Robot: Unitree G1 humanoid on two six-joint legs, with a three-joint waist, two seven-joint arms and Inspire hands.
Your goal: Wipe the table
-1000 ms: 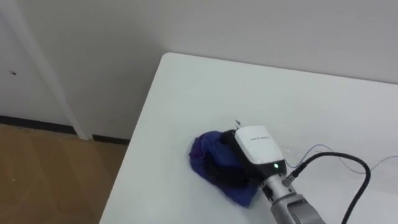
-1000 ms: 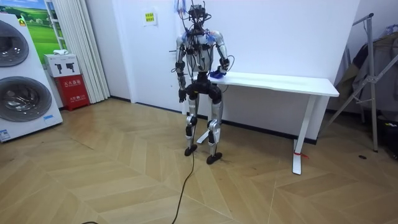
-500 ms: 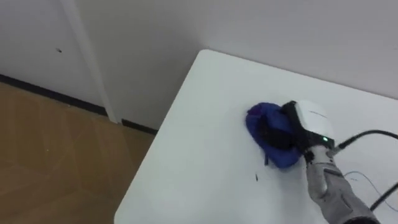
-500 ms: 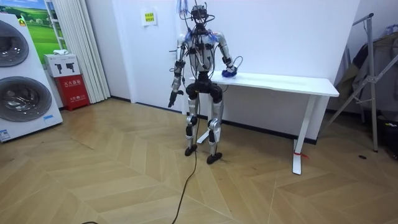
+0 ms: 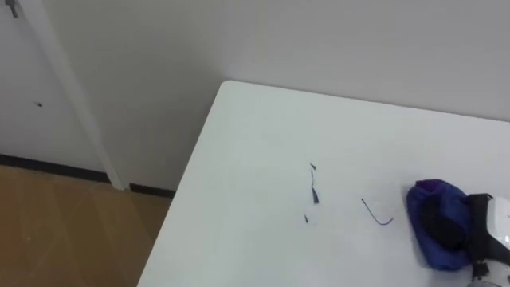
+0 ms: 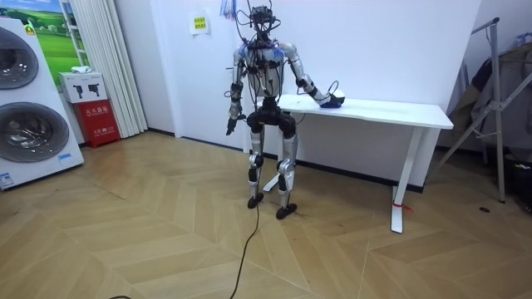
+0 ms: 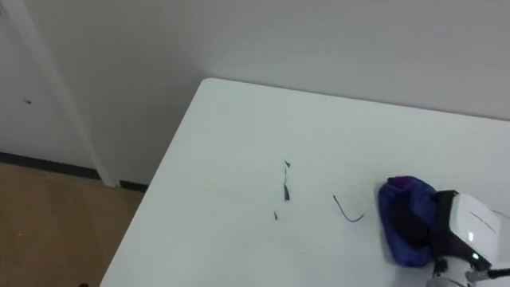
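A crumpled blue cloth (image 5: 430, 209) lies on the white table (image 5: 255, 159), toward its right part. My right hand (image 5: 498, 227) comes in from the right and rests on the cloth, its dark fingers (image 5: 447, 226) curled into the folds. Small dark marks (image 5: 314, 191) and a thin blue curved line (image 5: 376, 214) show on the tabletop to the left of the cloth. In the room view I stand at the table's left end with the right arm stretched along it to the cloth (image 6: 332, 102). My left hand (image 6: 230, 127) hangs by my hip.
The table's left edge and far-left corner (image 5: 225, 84) drop to the wooden floor (image 5: 64, 223). A white wall runs behind the table. The room view has washing machines (image 6: 29, 108) at its left and a metal rack (image 6: 499, 91) at its right.
My right hand has slid the blue cloth to the right along the table, baring the dark marks and the blue line. The eye view has shifted too.
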